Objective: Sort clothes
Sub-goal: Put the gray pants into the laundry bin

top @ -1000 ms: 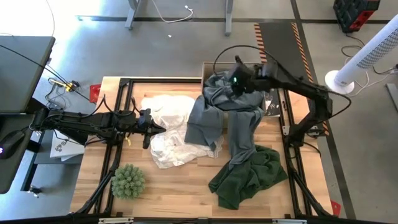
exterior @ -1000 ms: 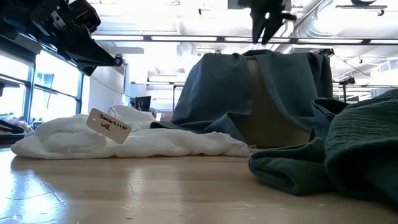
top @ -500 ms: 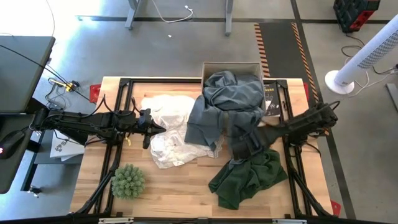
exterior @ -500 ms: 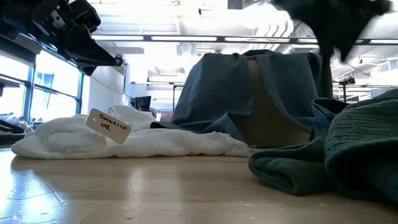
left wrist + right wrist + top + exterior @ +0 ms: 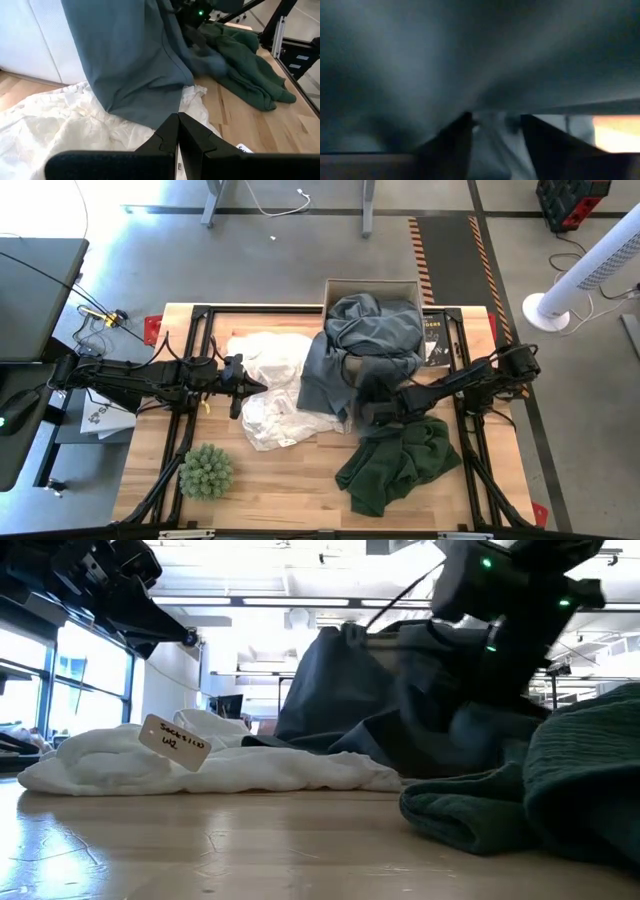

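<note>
A grey garment (image 5: 365,330) hangs over a cardboard box (image 5: 370,283) at the far edge, and its lower flap (image 5: 325,385) lies on a white garment (image 5: 270,395). A dark green garment (image 5: 400,465) lies heaped at the near right. My right gripper (image 5: 366,408) is low between the grey and green garments. Its fingers are open, and in its wrist view (image 5: 495,132) grey cloth fills the space ahead of them. My left gripper (image 5: 177,122) is shut and empty above the white garment's left edge (image 5: 255,387). No plaid or black garment shows. My right gripper comes in low from the table's right at the grey garment's hanging strip (image 5: 385,385), below the box. The cloth (image 5: 470,75) lies right before and between its open fingers (image 5: 455,142). I cannot tell whether they touch or pinch it.
A spiky green ball (image 5: 206,470) sits at the near left corner. A white tag (image 5: 175,738) lies on the white garment. A black item (image 5: 437,340) lies right of the box. Bare wood shows along the near edge (image 5: 290,480).
My right gripper has come down from above the box toward the near edge. It then went toward the table's left into the grey garment's hanging strip. The strip's lower part has bunched up and shifted left. The part on the box has stayed.
</note>
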Available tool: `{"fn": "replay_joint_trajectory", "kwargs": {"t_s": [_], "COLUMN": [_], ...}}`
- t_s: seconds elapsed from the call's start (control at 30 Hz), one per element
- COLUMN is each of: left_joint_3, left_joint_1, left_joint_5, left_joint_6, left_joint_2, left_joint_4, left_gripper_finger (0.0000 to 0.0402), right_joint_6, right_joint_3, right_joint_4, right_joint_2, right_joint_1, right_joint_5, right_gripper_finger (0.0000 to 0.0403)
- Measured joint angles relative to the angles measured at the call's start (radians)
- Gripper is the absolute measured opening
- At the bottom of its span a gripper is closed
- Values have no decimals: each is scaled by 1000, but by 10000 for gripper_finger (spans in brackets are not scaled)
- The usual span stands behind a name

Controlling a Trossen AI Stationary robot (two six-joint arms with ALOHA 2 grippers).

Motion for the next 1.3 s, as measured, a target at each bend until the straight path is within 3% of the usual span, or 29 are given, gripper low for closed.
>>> {"fn": "replay_joint_trajectory", "kwargs": {"t_s": [0.1,0.17,0.3,0.47,0.53,0.6,0.7,0.8,0.9,1.1,1.3], "left_joint_3": [0,0,0,0,0,0,0,0,0,0,0], "left_joint_1": [0,0,0,0,0,0,0,0,0,0,0], "left_joint_5": [0,0,0,0,0,0,0,0,0,0,0], "left_joint_6": [0,-1,-2,-2,-2,-1,-1,-1,-1,-1,-1], "left_joint_2": [0,0,0,0,0,0,0,0,0,0,0], "left_joint_4": [2,2,6,6,5,5,5,5,2,-5,-11], "left_gripper_finger": [7,7,7,7,7,7,7,7,7,7,7], "right_joint_6": [-138,-279,-555,-984,-1112,-1188,-1192,-1091,-987,-885,-919], "right_joint_3": [64,141,350,614,693,733,717,634,505,316,425], "right_joint_4": [33,23,-29,-28,-29,-22,-24,-31,-28,24,-95], "right_joint_2": [-14,-40,-96,-127,-126,-127,-125,-91,-21,134,119], "right_joint_1": [-22,-34,-53,-108,-163,-242,-382,-511,-590,-671,-721], "right_joint_5": [54,74,196,474,509,463,279,38,-124,-304,-408], "right_gripper_finger": [52,15,22,4,6,5,2,4,4,13,60]}}
